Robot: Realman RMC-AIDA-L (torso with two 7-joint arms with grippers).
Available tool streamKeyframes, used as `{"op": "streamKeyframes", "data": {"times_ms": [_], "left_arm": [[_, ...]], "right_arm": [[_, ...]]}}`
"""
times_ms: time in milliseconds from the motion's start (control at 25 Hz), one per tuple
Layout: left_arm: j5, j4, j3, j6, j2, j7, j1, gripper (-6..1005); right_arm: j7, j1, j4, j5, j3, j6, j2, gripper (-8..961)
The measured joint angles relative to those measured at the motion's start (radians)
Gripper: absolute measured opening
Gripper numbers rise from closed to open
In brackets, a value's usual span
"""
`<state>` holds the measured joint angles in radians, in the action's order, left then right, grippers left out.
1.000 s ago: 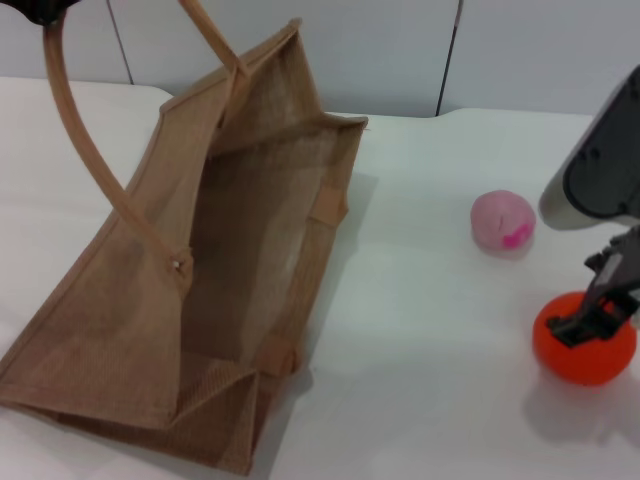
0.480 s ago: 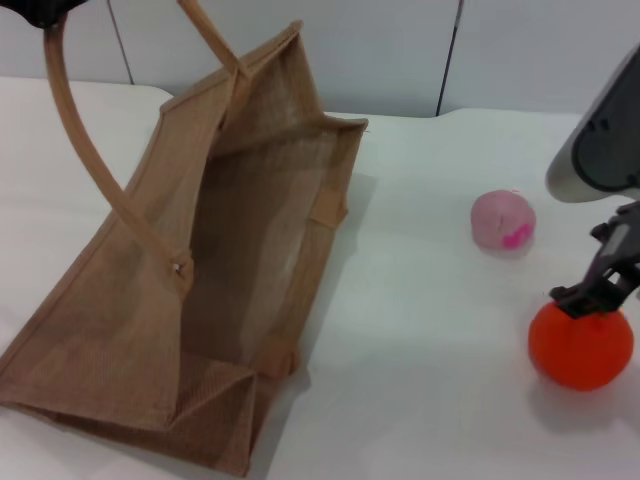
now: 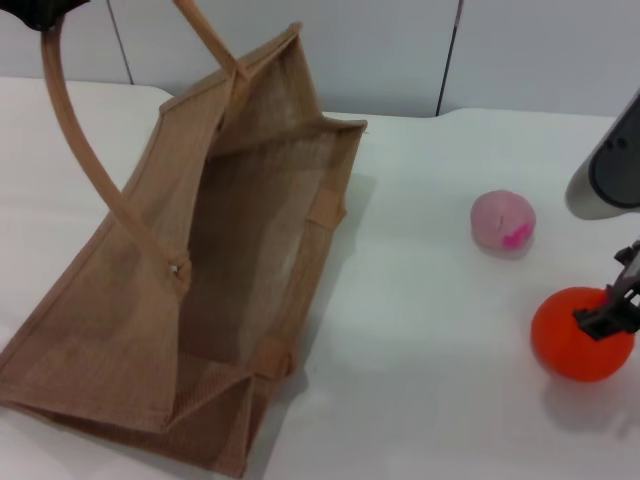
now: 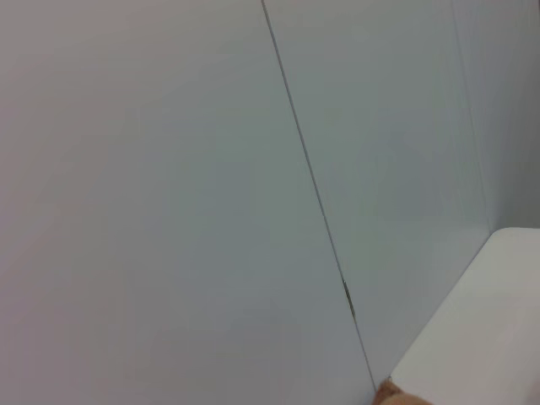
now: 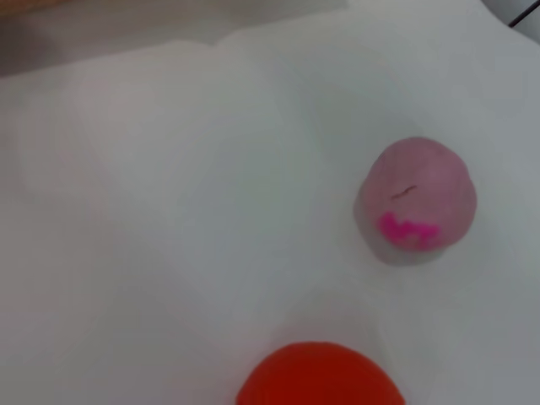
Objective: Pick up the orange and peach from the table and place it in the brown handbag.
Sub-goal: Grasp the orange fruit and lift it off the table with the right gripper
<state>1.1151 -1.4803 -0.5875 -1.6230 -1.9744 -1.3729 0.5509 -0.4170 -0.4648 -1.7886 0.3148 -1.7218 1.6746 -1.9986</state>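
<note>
The brown handbag [image 3: 240, 270] lies on its side at the left of the table with its mouth open toward the right. One tan handle [image 3: 85, 150] loops up to my left gripper [image 3: 40, 10] at the top left corner, which holds it aloft. The peach [image 3: 503, 220] sits on the table right of the bag and also shows in the right wrist view [image 5: 418, 201]. The orange [image 3: 580, 335] lies nearer, at the right edge, and at the rim of the right wrist view [image 5: 319, 375]. My right gripper [image 3: 612, 312] hangs against the orange's upper right side.
The white table [image 3: 420, 340] stretches between the bag and the fruits. A pale panelled wall [image 3: 400, 50] runs behind it. The left wrist view holds only that wall [image 4: 211, 186], a table corner [image 4: 481, 337] and a bit of the bag.
My right gripper has shifted right off the orange's top, now at its upper right side. The orange barely moved. Bag, handle and peach are unchanged.
</note>
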Motion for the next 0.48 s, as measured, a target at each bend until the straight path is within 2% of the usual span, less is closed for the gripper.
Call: {"op": "streamKeyframes", "data": {"times_ms": [480], "left_arm": [[0.0, 0.001, 0.0, 0.0, -0.002, -0.002, 0.0, 154]], "right_arm": [[-0.007, -0.005, 0.132, 0.01, -0.003, -0.053, -0.002, 816]]}}
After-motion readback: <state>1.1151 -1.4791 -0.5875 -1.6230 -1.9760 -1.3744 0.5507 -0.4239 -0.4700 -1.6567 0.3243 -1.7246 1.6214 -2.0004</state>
